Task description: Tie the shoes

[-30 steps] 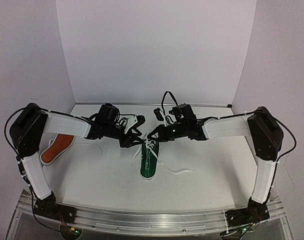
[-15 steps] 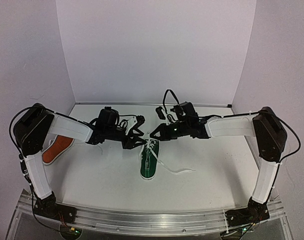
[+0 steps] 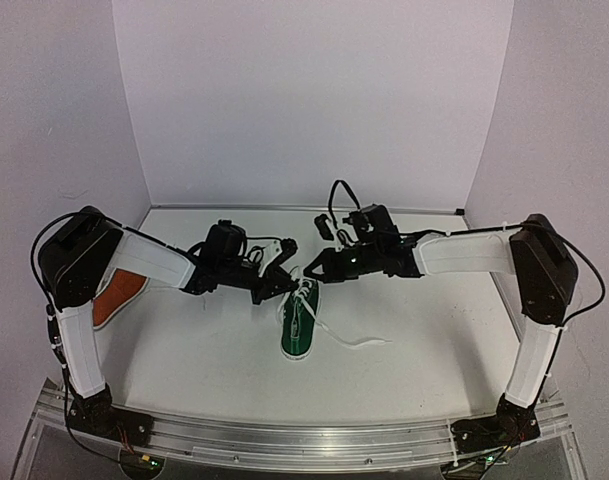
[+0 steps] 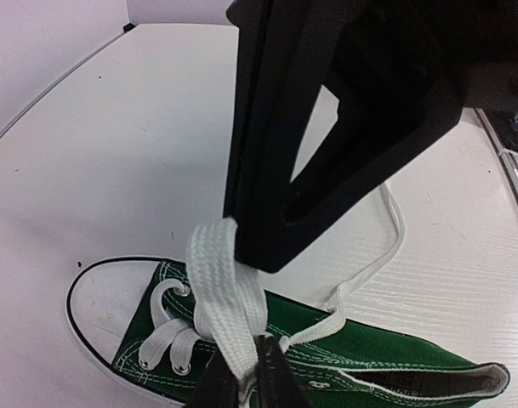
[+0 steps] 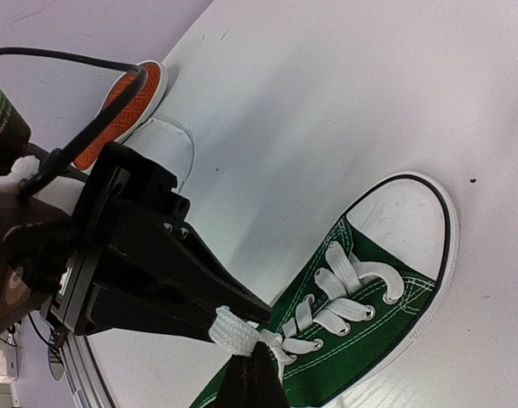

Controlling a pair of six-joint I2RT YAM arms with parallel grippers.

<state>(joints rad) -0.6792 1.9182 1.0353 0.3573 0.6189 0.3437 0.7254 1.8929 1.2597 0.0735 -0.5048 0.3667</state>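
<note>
Top view: the dark green canvas sneaker with a white sole rim (image 3: 297, 325) lies at the middle of the white worktop (image 3: 424, 340), toe toward 12 o'clock. A loose lace end trails off toward 4 o'clock. The orange-red sneaker (image 3: 109, 300) sits well apart at 9 o'clock, half hidden by the left arm. A second ago the left hand (image 3: 287, 283) was just left of the right hand with its fingers apart. It has since edged in and now meets the right hand (image 3: 310, 270) just over the shoe's toe end.

Left wrist view: the left hand (image 4: 246, 380) is pinched tight on the flat white lace (image 4: 224, 289), which rises taut from the eyelets to the right hand's tip (image 4: 259, 246). The green sneaker (image 4: 369, 348) lies below, with the eyelets threaded all the way up.

Right wrist view: the right hand (image 5: 254, 374) is clenched on the same lace (image 5: 233, 330), touching the left hand's tip (image 5: 233, 313). The orange sneaker's sole (image 5: 135, 89) shows at 11 o'clock.

With both hands on one strand, this looks like a handover or the start of a loop. No knot is formed yet, and the orange shoe is untouched.
</note>
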